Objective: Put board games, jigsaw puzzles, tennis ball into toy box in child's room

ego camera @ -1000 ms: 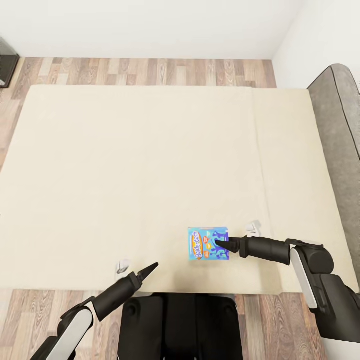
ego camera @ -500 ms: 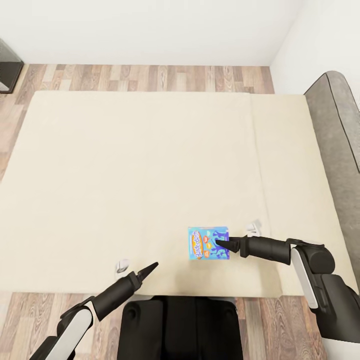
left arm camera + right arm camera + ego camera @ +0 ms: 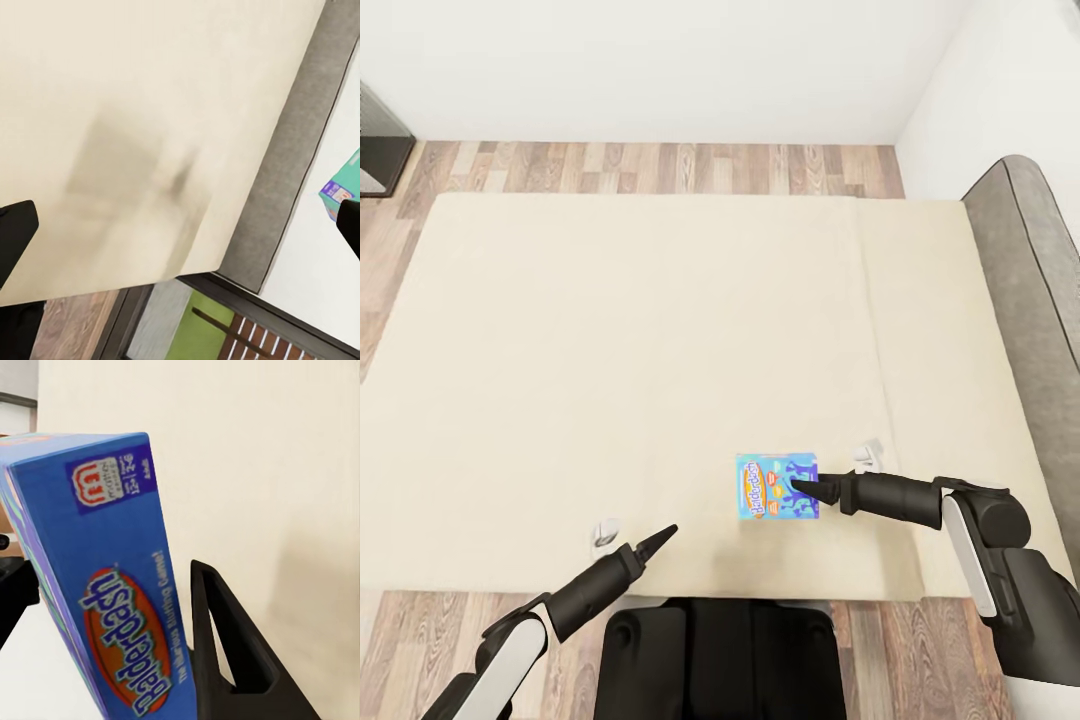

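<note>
Head view, looking down on the bed [image 3: 610, 350]: plain beige mattress, wood-plank floor [image 3: 660, 165] along its far side, white wall beyond. A dark piece of furniture [image 3: 375, 150] sits at the far left edge of the view; its kind cannot be told.

Left arm comes in low at the near left. Left claw [image 3: 655, 542] hangs over the near edge of the mattress, fingers drawn to a point in the head view. In the left wrist view its two dark fingertips [image 3: 15, 232] sit at opposite edges of the picture, well apart, nothing between them: claw released and empty. That same view looks past the mattress corner to a grey frame strip [image 3: 292, 150], and shows a corner of the Balderdash box [image 3: 341, 184], held in the right claw.

A small white part of the robot's arms shows just beside the left claw; another [image 3: 868, 455] shows near the right arm.

Blue board game [image 3: 777, 487], right of centre, near the bed's near edge, held up above the mattress in the right wrist view, print reading "Balderdash". Right claw [image 3: 805, 490] is grasping it: one dark finger [image 3: 225, 645] presses the printed face, the other shows behind the box's opposite side.

Far right: dark grey headboard [image 3: 1030, 290].
</note>
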Available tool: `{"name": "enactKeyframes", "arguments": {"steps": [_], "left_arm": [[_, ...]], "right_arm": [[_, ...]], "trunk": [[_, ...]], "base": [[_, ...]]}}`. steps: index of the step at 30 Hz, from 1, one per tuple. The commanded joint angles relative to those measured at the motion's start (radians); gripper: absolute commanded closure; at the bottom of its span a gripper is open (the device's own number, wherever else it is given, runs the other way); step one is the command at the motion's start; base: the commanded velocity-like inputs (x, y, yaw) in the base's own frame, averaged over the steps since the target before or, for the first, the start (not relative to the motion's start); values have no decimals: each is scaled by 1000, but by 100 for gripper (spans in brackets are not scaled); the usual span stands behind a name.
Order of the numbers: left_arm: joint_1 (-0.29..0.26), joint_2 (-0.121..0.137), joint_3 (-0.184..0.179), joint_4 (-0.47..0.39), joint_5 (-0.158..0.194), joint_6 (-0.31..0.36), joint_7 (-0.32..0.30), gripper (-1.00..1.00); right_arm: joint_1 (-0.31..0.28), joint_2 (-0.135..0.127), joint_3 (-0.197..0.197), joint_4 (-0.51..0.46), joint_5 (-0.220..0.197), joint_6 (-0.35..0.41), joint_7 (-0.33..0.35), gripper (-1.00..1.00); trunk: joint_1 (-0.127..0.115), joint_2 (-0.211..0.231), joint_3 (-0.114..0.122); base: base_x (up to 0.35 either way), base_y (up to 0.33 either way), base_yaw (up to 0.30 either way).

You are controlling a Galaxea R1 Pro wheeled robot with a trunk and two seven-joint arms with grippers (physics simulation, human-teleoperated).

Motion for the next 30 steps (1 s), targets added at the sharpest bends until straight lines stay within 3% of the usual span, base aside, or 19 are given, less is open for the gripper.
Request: {"name": "enactKeyframes", "arguments": {"steps": [1, 30], "left_arm": [[0, 0, -1, 1, 10, 6, 3, -100], [0, -4, 0, 11, 6, -1, 15, -100]], "right_arm": [[0, 0, -1, 0, -7, 8, 1, 100], [0, -1, 0, -1, -7, 10, 2, 100]], "trunk": [[1, -1, 1], [1, -1, 48]], "base": [[0, 0, 0], [0, 0, 0]]}}
